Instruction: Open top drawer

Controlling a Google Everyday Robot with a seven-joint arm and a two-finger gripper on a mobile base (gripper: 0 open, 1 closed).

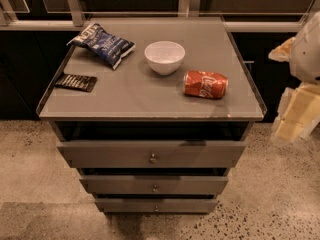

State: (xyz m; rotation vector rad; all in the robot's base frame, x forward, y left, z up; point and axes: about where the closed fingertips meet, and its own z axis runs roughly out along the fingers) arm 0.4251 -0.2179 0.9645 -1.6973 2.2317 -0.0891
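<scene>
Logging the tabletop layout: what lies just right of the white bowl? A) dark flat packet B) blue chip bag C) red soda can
C: the red soda can lies on its side beside the white bowl; the gripper hangs at the picture's right edge, apart from the top drawer.

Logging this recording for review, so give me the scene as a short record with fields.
top drawer: front drawn forward, dark gap above it, nothing on its knob
gripper: far right of view, apart from the top drawer
cabinet top: chip bag, white bowl, red can on its side, dark packet
lower drawers: two narrower fronts below
</scene>
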